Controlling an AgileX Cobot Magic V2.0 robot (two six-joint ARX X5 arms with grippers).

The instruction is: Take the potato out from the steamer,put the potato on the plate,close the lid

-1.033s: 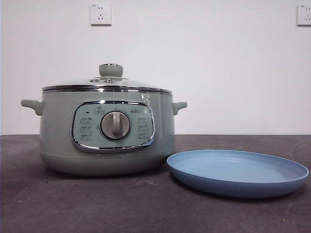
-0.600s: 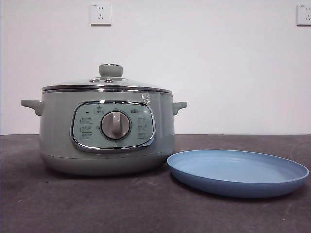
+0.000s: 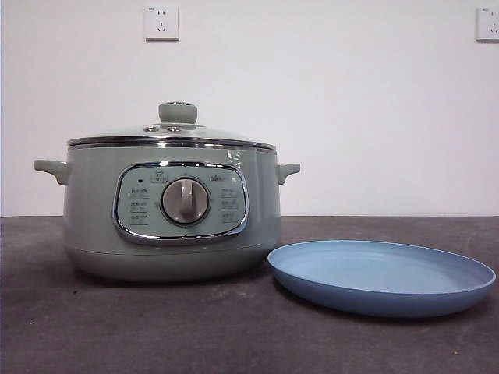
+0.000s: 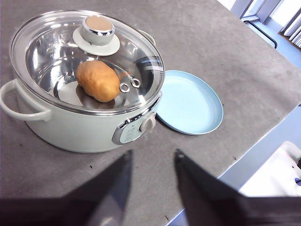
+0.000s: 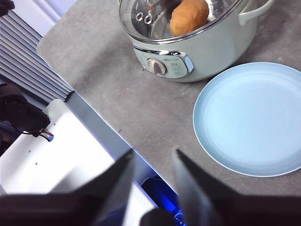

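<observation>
Sage-green steamer (image 3: 171, 214) on grey table (image 3: 234, 335), lid (image 4: 87, 59) closed | potato (image 4: 98, 80) seen inside through glass | blue plate (image 3: 382, 276) just beside — bare | left hand (image 4: 151, 162), right hand (image 5: 151, 162) — both held apart, off the pot.

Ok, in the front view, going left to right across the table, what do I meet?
Steamer with the lid closed on top, then the plate lying to its right. Neither tool shows in this view.
</observation>
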